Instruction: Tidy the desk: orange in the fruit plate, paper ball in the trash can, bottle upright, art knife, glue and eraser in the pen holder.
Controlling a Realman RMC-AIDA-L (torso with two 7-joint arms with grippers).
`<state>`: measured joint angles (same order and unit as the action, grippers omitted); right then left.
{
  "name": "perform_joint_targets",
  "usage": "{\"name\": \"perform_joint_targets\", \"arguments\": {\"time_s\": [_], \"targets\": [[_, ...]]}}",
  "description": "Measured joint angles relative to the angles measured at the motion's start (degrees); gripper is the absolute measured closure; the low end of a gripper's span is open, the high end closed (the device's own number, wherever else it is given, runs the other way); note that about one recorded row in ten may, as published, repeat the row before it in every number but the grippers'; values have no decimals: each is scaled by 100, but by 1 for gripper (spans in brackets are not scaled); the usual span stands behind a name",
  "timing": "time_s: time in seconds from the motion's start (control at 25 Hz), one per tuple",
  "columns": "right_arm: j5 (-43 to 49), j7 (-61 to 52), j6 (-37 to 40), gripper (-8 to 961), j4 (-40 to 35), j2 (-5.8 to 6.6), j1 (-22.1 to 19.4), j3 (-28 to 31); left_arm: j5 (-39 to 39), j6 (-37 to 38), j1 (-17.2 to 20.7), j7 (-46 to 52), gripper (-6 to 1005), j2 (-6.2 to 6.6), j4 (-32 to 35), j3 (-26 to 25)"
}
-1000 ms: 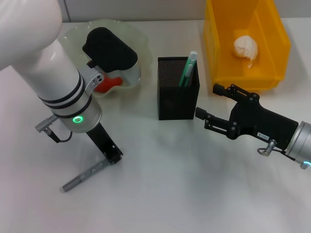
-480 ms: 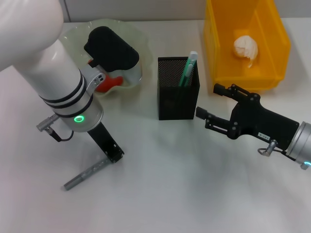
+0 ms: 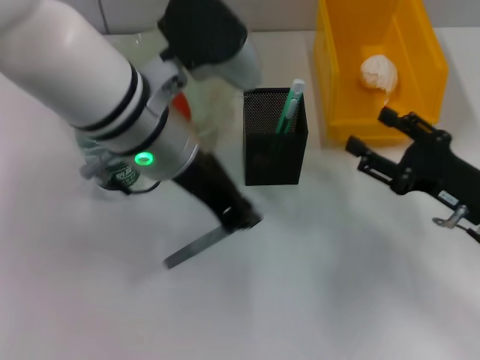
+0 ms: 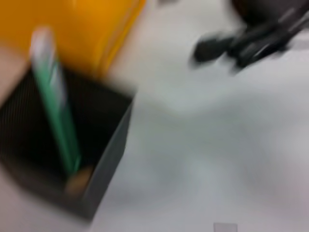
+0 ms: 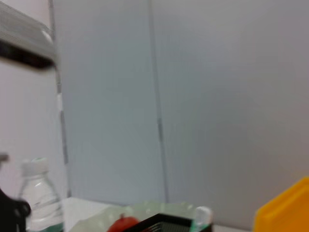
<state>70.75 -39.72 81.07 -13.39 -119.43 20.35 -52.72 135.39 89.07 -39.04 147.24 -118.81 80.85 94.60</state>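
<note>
Right now my left gripper [image 3: 238, 216] is low over the desk, just in front of the pen holder [image 3: 274, 142], pinching one end of a slim grey art knife [image 3: 196, 247] that slants down-left w/ its far tip near the tabletop. My right gripper [image 3: 373, 145] hangs just in front of the yellow trash can [image 3: 341, 75], to the right of the pen holder, fingers spread wide, nothing in them. The paper ball [image 3: 379, 73] sits inside the trash can. A green-and-white pen-like stick [image 3: 289, 106] leans in the pen holder; left wrist view shows sth small and tan at the holder's bottom, too blurred to name. My left arm hides most of the fruit plate; a bit of orange [image 3: 180, 103] peeks past it. The bottle [image 5: 41, 198] stands upright, seen in right wrist view.
</note>
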Motion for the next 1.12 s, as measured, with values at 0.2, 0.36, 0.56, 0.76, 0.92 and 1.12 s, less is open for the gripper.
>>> {"name": "perform_joint_targets", "arguments": {"time_s": [0.2, 0.36, 0.56, 0.76, 0.92, 1.12], "targets": [[0, 0, -23, 167, 28, -1, -65, 115, -1107, -377, 328, -781, 845, -9, 589, -576], [0, 0, -41, 167, 94, -1, -73, 116, -2136, -719, 631, -1431, 847, 4, 658, -1027], [0, 0, -51, 167, 142, -14, -75, 120, -3308, -1407, 1195, -2568, 849, 2, 532, -1293], [0, 0, -56, 167, 184, -19, -45, 122, -4691, -2266, 1874, -4322, 850, -7, 140, -928], [0, 0, -66, 167, 219, -19, 2, 122, -5706, -2628, 2039, -5511, 848, -14, -601, -715], [-1, 0, -132, 168, 257, -19, 82, 122, -6779, -2736, 1910, -6851, 850, -25, -1608, -460]]}}
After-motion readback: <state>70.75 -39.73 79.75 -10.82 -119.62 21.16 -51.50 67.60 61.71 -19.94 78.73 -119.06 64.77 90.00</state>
